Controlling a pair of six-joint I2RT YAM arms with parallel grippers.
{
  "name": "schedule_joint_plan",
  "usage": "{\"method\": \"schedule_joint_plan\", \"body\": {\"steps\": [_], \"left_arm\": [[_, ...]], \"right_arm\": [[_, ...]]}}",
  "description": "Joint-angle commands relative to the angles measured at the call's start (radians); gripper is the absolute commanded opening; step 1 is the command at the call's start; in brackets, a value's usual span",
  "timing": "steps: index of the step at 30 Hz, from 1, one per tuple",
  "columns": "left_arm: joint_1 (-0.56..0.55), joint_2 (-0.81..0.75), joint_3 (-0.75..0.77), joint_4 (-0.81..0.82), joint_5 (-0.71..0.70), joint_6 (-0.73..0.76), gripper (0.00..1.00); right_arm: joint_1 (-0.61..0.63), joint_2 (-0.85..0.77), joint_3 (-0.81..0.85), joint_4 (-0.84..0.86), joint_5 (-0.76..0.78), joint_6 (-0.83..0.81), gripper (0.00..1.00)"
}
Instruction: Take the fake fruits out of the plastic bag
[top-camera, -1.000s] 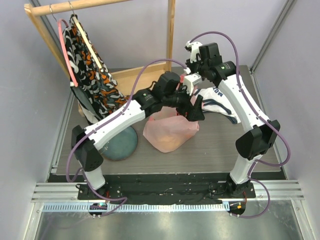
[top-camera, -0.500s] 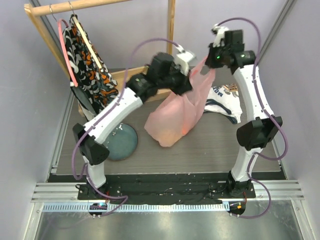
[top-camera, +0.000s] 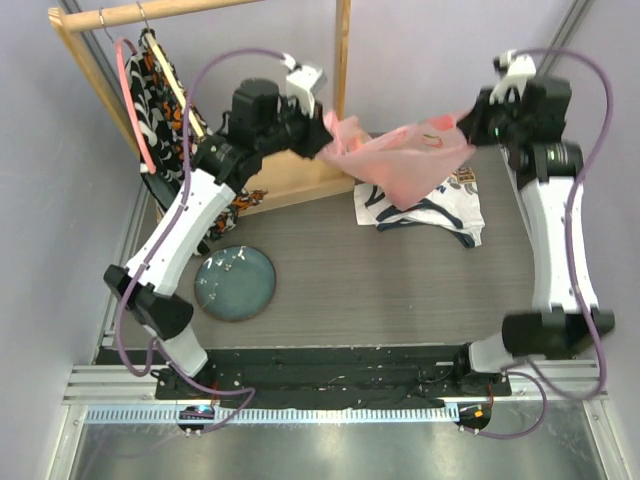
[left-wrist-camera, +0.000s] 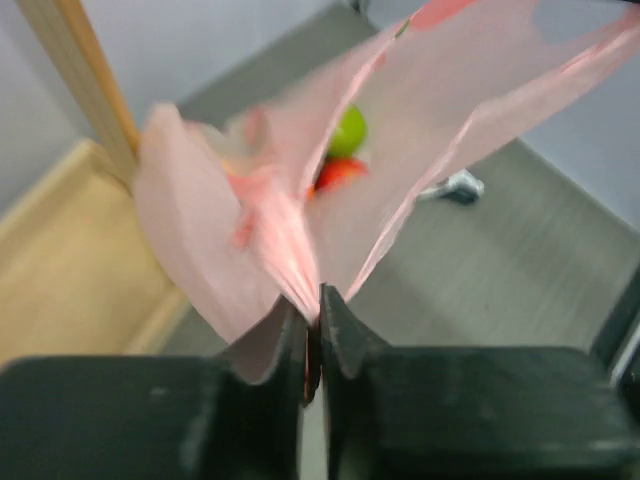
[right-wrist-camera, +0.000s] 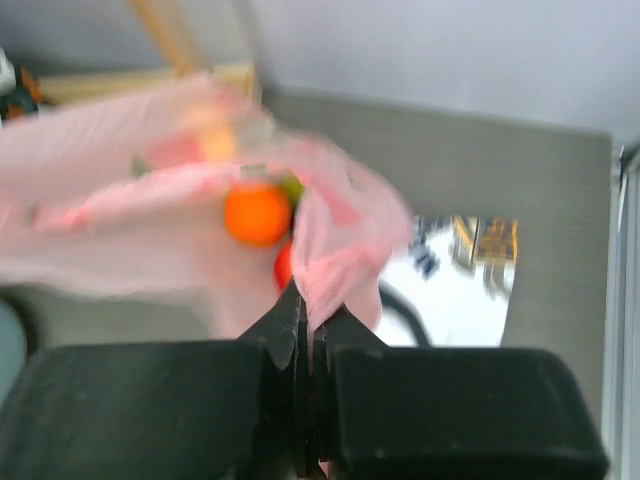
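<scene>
The pink plastic bag (top-camera: 400, 158) hangs stretched in the air between both arms, high above the table. My left gripper (top-camera: 322, 135) is shut on the bag's left end (left-wrist-camera: 290, 255). My right gripper (top-camera: 468, 128) is shut on its right end (right-wrist-camera: 335, 250). Fake fruits show through the film. In the left wrist view a green fruit (left-wrist-camera: 347, 132) sits above a red one (left-wrist-camera: 340, 172). In the right wrist view an orange (right-wrist-camera: 257, 213) lies next to a red fruit (right-wrist-camera: 284, 265). Other fruits are hidden by the bag.
A blue-green plate (top-camera: 235, 283) lies on the table at front left. A white-and-navy printed cloth (top-camera: 425, 208) lies at back right under the bag. A wooden rack (top-camera: 300, 165) with a patterned garment (top-camera: 180, 150) stands at back left.
Both arms have lifted the bag off the table and pulled apart, stretching it sideways. The left gripper went from open to shut on the bag's edge. The cloth is now only partly hidden by the bag.
</scene>
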Motion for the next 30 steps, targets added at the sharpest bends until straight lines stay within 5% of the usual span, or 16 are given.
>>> {"method": "schedule_joint_plan", "body": {"steps": [1,5,9,10,11,12,16,23,26,27,30], "left_arm": [[0.009,-0.078,-0.312,-0.011,0.127,-0.038,0.18],[0.007,-0.104,-0.486,-0.021,0.143,-0.156,0.18],[0.007,-0.216,-0.603,-0.008,0.106,-0.150,0.18],[0.009,-0.230,-0.612,-0.015,0.101,-0.147,0.21],[0.009,-0.248,-0.623,-0.021,0.100,-0.142,0.40],[0.009,-0.282,-0.643,-0.021,0.113,-0.133,0.45],[0.009,-0.377,-0.658,-0.006,0.141,-0.118,0.48],[0.010,-0.397,-0.614,-0.008,0.144,-0.062,0.41],[0.016,-0.393,-0.620,-0.009,0.173,-0.064,0.55],[0.013,-0.391,-0.626,-0.020,0.189,-0.053,0.69],[0.009,-0.386,-0.641,-0.127,0.198,0.080,0.71]], "right_arm": [[0.000,-0.257,-0.409,0.022,-0.023,-0.184,0.01],[0.000,-0.395,-0.677,-0.039,-0.004,-0.213,0.01],[0.000,-0.435,-0.682,-0.119,-0.021,-0.202,0.05],[0.000,-0.443,-0.675,-0.135,-0.024,-0.213,0.24],[0.000,-0.451,-0.664,-0.174,-0.033,-0.227,0.42],[0.000,-0.454,-0.649,-0.194,-0.058,-0.239,0.53],[0.000,-0.475,-0.481,-0.240,-0.153,-0.265,0.72],[0.108,-0.449,-0.316,-0.127,-0.224,-0.227,0.74],[0.175,-0.406,-0.305,-0.113,-0.184,-0.251,0.72],[0.234,-0.385,-0.316,-0.117,-0.167,-0.276,0.70],[0.320,-0.342,-0.359,-0.140,-0.107,-0.322,0.62]]}}
